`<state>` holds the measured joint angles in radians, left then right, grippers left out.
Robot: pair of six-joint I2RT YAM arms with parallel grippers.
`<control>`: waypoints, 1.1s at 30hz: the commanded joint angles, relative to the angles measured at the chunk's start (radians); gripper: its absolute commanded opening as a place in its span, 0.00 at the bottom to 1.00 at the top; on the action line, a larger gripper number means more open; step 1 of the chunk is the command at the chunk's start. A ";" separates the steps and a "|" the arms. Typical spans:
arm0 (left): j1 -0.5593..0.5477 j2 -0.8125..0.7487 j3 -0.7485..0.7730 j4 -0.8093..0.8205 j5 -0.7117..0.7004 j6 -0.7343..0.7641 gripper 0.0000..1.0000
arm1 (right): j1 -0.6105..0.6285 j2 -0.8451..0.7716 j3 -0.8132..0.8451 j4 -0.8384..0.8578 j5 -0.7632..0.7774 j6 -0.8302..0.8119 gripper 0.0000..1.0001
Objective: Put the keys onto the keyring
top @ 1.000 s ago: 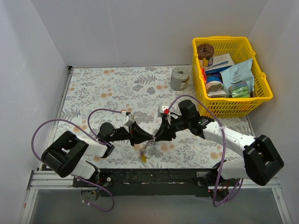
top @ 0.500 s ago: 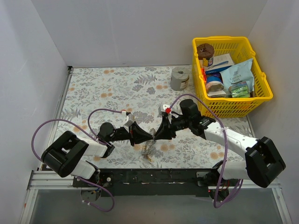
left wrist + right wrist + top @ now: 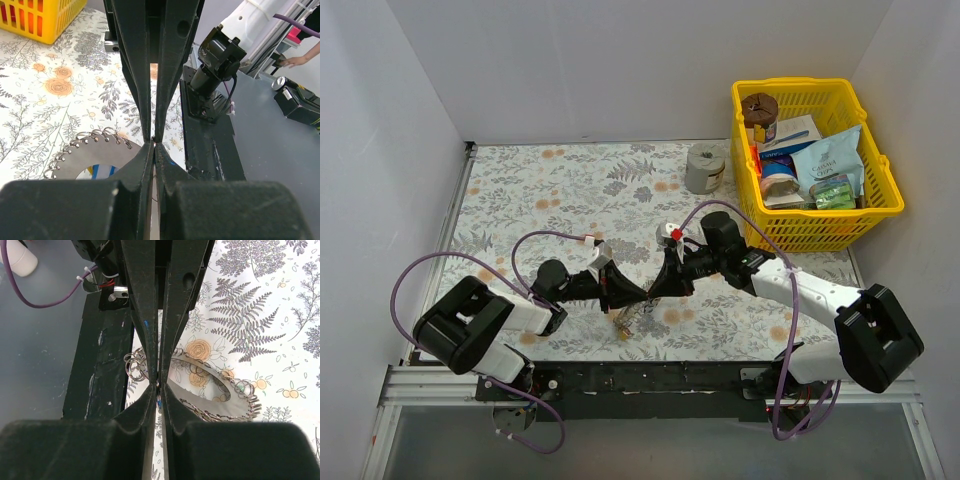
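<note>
While both arms are pointing tip to tip at lower centre of the top view, likely for threading, the keys (image 3: 623, 323) are bunching just below. The yellow basket (image 3: 820, 84), upper right, is holding packets and tins.

Left wrist: the left gripper's (image 3: 152, 141) jaws are pressing together at the keyring's (image 3: 115, 152) edge, lower left.

Right wrist: the right gripper's (image 3: 159, 386) jaws are pressing almost together around a blue sliver, possibly a key. The keyring is lying just right.

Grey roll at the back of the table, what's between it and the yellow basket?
Nothing: only a narrow bare strip of flowered tablecloth separates the grey roll from the yellow basket, as the top view shows.
</note>
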<state>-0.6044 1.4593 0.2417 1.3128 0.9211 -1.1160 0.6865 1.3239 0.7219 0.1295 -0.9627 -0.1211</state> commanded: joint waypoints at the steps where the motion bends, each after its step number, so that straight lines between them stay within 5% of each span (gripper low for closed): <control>1: -0.003 -0.022 0.021 0.467 -0.014 0.013 0.00 | 0.008 0.003 0.037 -0.016 -0.005 -0.025 0.17; 6: -0.005 -0.033 0.018 0.457 -0.021 0.019 0.00 | 0.007 -0.012 0.027 -0.004 0.013 -0.020 0.30; 12: -0.005 -0.042 0.010 0.460 -0.031 0.022 0.00 | 0.008 -0.011 0.022 0.001 0.019 -0.017 0.32; 22: -0.003 -0.048 0.001 0.485 -0.033 0.015 0.00 | 0.008 0.001 0.007 0.039 0.016 0.004 0.23; 28: -0.003 -0.054 -0.005 0.488 -0.041 0.018 0.00 | 0.007 0.020 0.014 0.033 0.004 0.003 0.08; 33: -0.003 -0.063 -0.004 0.482 -0.041 0.021 0.00 | 0.007 0.018 0.005 0.028 0.025 0.000 0.29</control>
<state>-0.6037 1.4452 0.2348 1.3056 0.8932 -1.1042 0.6868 1.3354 0.7238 0.1261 -0.9474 -0.1135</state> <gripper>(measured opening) 0.018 0.220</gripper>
